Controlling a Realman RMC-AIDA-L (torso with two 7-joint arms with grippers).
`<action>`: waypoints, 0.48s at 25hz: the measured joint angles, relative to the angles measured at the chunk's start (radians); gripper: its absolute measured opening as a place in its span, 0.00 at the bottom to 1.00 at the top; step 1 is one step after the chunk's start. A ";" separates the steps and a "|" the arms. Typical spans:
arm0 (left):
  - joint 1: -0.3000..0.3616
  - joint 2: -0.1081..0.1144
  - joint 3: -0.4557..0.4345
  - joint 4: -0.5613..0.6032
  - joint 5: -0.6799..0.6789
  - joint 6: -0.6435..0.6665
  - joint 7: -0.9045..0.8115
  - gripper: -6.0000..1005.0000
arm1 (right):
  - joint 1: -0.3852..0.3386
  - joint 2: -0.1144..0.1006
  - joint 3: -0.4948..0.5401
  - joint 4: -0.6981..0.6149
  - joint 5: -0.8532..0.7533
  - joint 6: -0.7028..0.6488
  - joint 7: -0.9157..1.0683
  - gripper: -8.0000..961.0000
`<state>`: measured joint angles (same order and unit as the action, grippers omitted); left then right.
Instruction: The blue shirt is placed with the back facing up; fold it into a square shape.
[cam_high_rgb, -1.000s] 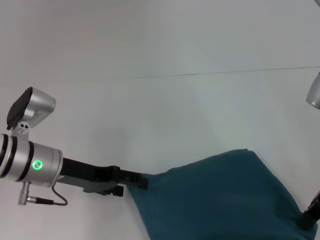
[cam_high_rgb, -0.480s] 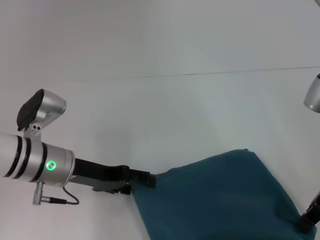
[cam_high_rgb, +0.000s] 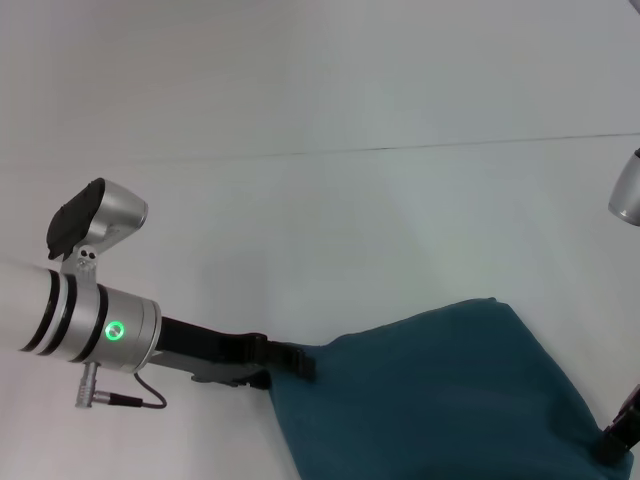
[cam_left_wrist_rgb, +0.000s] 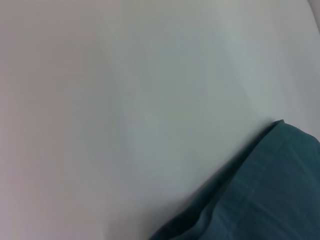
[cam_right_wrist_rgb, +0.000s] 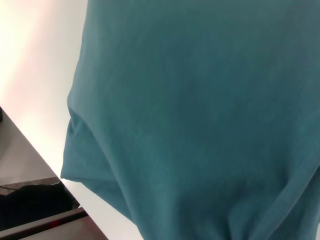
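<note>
The left gripper (cam_high_rgb: 300, 362) jaws are open at the edge of the blue shirt (cam_high_rgb: 440, 400), which is spreading away toward the right gripper (cam_high_rgb: 618, 432), whose jaw state I cannot tell.

Blue shirt (cam_high_rgb: 440, 400) cut off at lower edge; right gripper (cam_high_rgb: 618, 432) seemingly mostly out of frame

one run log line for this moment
left tool: at left edge of dark teal-blue knit t-shirt | right tool: at its right edge | white table
</note>
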<state>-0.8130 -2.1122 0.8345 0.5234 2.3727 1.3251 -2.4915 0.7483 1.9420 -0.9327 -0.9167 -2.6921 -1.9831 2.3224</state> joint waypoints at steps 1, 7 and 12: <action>0.000 0.000 0.000 0.000 -0.002 0.000 0.002 0.88 | 0.000 0.000 0.000 0.000 0.000 0.000 0.000 0.04; -0.001 0.000 0.001 0.000 -0.006 0.007 0.022 0.75 | 0.004 0.000 0.000 -0.001 0.000 0.001 0.000 0.04; -0.004 -0.009 0.002 0.000 -0.009 0.010 0.059 0.54 | 0.005 0.001 0.000 -0.001 0.000 0.001 0.000 0.04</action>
<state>-0.8173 -2.1209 0.8360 0.5230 2.3639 1.3352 -2.4325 0.7537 1.9429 -0.9327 -0.9172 -2.6921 -1.9818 2.3224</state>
